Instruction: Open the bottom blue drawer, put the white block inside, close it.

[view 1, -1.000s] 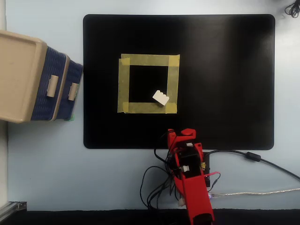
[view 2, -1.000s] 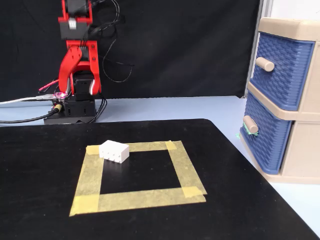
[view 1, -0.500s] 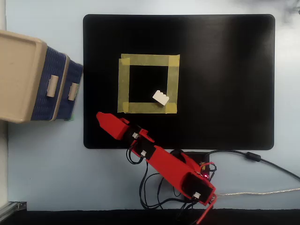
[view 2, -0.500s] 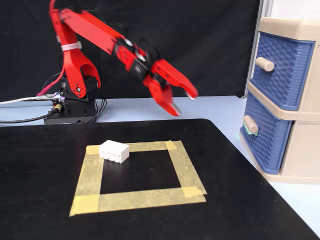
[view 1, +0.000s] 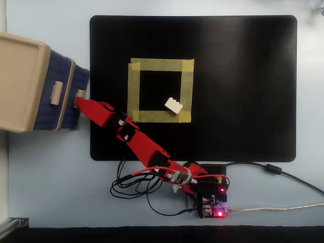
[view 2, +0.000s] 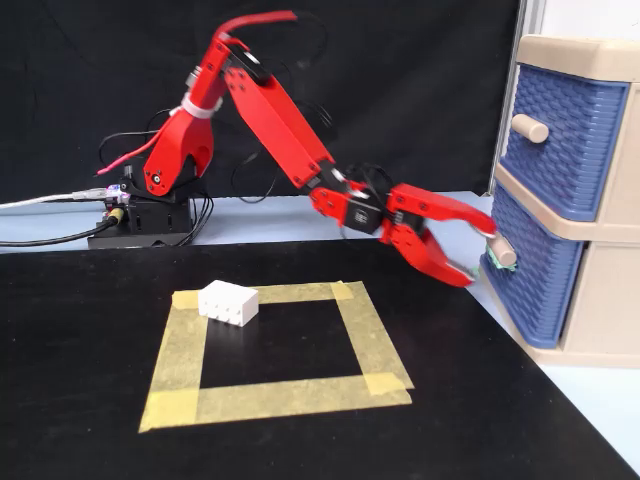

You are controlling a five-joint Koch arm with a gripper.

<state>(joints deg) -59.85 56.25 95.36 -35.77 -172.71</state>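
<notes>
The beige cabinet (view 2: 585,200) stands at the edge of the bench (view 1: 50,167) with both blue drawers pushed in, so nothing inside either can be seen. The bottom blue drawer (view 2: 535,270) sits under the upper blue drawer (view 2: 565,140); each carries a small beige handle. The gripper (view 2: 478,255) is spread open, its upper finger reaching the lower drawer's handle (view 2: 501,250) and the lower finger hanging just below it. Half a second ago the arm was well back over the black mat (view 1: 243,76) (blurred then, sharp now); it has stretched out to the cabinet. The white block (view 2: 228,301) has not moved and lies on the corner of the yellow tape square (view 2: 370,340). In the overhead view the gripper tip (view 1: 81,103) covers most of the lower handle, so actual contact is hard to judge.
</notes>
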